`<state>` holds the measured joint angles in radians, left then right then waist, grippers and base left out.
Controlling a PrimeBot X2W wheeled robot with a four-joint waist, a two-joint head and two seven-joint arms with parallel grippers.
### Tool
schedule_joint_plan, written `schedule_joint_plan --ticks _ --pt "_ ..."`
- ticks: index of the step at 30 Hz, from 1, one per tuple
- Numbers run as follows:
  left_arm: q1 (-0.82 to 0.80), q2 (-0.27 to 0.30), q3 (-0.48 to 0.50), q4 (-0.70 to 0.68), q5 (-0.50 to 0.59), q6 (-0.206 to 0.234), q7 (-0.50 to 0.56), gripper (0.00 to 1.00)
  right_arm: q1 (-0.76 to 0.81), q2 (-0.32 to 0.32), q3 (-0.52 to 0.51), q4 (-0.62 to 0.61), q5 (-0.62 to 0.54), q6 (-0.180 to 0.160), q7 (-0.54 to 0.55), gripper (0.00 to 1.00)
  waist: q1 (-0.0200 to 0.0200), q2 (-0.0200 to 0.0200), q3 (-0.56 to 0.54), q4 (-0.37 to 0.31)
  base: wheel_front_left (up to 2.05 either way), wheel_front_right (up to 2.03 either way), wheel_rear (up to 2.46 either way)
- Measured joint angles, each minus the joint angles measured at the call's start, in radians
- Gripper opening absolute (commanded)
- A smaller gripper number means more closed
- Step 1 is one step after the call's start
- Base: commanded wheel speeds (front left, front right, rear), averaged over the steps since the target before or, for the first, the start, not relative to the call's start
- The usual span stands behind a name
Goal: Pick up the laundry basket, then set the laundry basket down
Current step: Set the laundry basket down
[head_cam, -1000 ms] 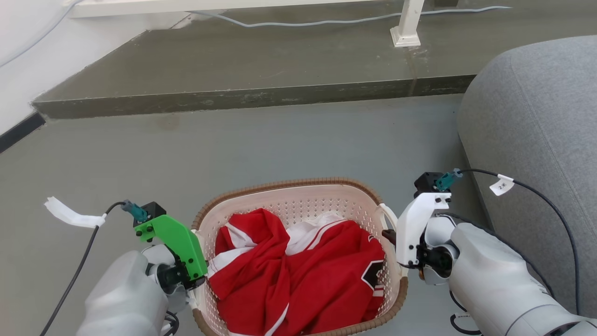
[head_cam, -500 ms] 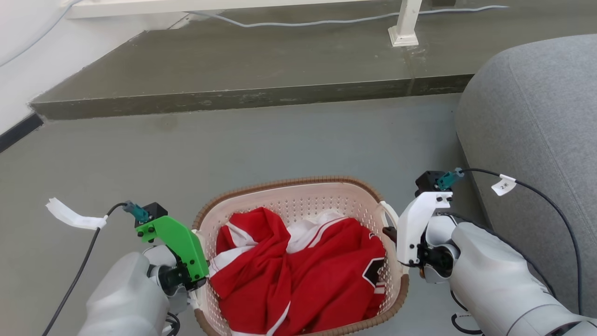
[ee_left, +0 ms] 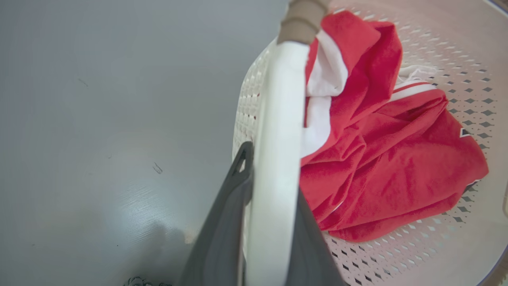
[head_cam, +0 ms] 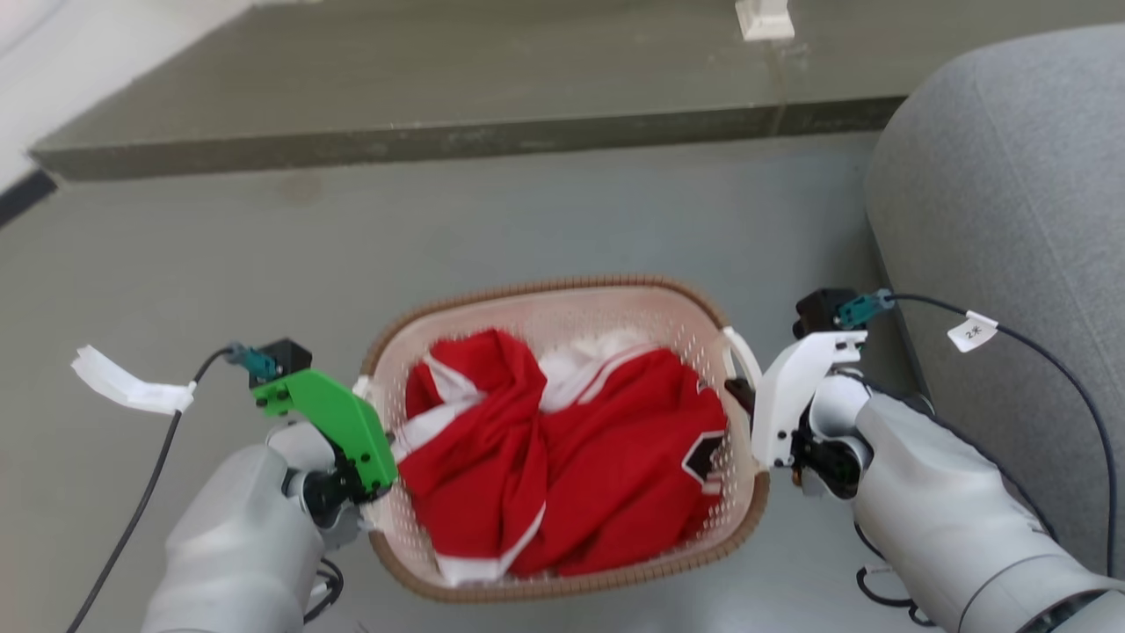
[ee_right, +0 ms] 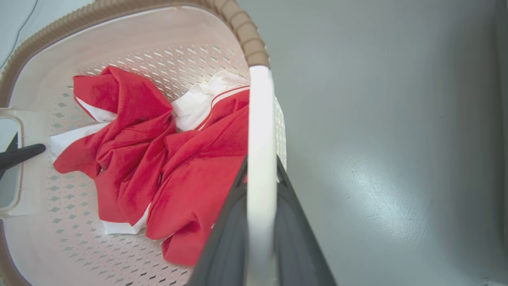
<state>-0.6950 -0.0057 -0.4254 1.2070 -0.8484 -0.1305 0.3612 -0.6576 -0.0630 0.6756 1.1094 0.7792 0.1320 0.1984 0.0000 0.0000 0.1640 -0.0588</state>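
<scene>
The laundry basket, cream perforated plastic with a brown woven rim, sits between my two arms in the head view and holds a red and white garment. My left gripper, under its green mount, is shut on the basket's left white handle; the dark fingers clamp the handle from both sides. My right gripper is shut on the right white handle, its fingers pressed on either side. In the right wrist view the opposite handle shows with a dark fingertip through it.
A grey sofa rises close on the right, beside my right arm. A raised dark step crosses the far floor, with a white post base on it. Black cables trail from both wrists. Bare grey floor lies ahead of the basket.
The whole head picture has shifted upward, so the camera moved; the basket's near rim now shows. Both grippers stay shut on the handles.
</scene>
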Motion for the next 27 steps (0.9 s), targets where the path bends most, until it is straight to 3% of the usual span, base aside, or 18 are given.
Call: schedule_joint_plan --ticks 27 --pt "-0.098 -0.002 -0.050 -0.054 0.089 0.022 -0.293 0.00 -0.137 -0.034 0.046 -0.011 -0.087 0.003 -0.191 0.00 0.0001 0.0000 0.350 0.002 0.00 0.00 0.00"
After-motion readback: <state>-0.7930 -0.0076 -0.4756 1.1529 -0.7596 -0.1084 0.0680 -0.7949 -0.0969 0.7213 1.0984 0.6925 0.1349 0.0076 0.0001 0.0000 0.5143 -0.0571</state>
